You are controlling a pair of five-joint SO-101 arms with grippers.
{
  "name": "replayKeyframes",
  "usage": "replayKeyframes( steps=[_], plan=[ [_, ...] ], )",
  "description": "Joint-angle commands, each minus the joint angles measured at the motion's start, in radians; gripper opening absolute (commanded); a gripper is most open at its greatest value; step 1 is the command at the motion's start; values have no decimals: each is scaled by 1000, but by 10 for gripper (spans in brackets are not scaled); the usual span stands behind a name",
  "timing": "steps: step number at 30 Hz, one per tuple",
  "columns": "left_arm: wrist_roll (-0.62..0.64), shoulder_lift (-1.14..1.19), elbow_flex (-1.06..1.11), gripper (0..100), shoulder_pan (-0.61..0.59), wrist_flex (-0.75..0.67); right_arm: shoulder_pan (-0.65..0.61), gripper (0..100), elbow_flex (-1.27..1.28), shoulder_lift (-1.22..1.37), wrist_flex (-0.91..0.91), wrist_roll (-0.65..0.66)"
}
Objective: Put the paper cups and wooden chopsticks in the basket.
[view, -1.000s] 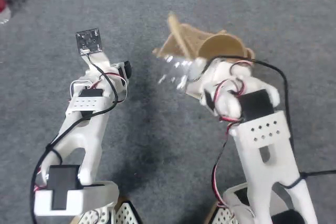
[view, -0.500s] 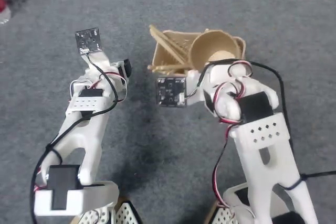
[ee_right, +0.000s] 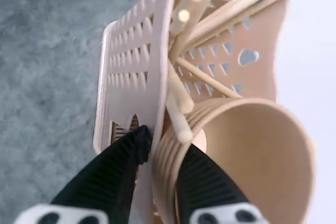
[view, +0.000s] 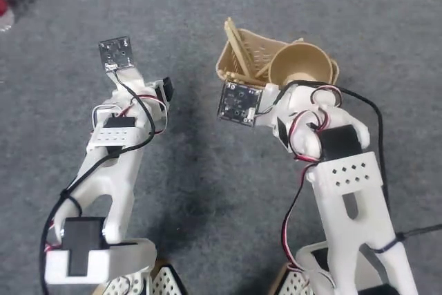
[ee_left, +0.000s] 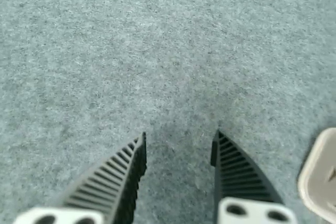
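Swinging to the right since half a second ago, the right arm has carried the basket (view: pixel 228 74) along, and it now hangs tilted farther right above the grey bench (view: pixel 193 170). The left arm has not shifted.

The right tool (ee_right: pixel 163 142) is nearly closed, pinching the basket's slotted wall (ee_right: pixel 131 61), with one finger outside and the other inside. The ribbed side of the paper cups (ee_right: pixel 247 150) is pressed against that inner finger. The cups (view: pixel 302 67) and the wooden chopsticks (view: pixel 236 45) lie inside the basket, the sticks (ee_right: pixel 210 19) poking past its rim.

The left tool (ee_left: pixel 179 137) hangs partly open over bare bench, holding nothing, with a basket corner (ee_left: pixel 320 177) nearby.
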Motion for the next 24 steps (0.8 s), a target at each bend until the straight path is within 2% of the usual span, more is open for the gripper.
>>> replayKeyframes(
  steps=[1,7,12,14,17,24],
  plan=[
    [3,-8,-2,198,2,-14,8,9,121,33,-122,-60],
    [3,-8,-2,198,2,-14,1,12,316,36,-375,-68],
    [3,-8,-1,198,2,-14,-2,32,345,36,-390,-68],
    [3,-8,-1,198,2,-14,1,8,345,28,-383,-68],
    [3,-8,-1,198,2,-14,-13,6,308,4,-285,-46],
    [3,-8,-1,198,2,-14,-185,8,37,-160,134,-6]
  ],
)
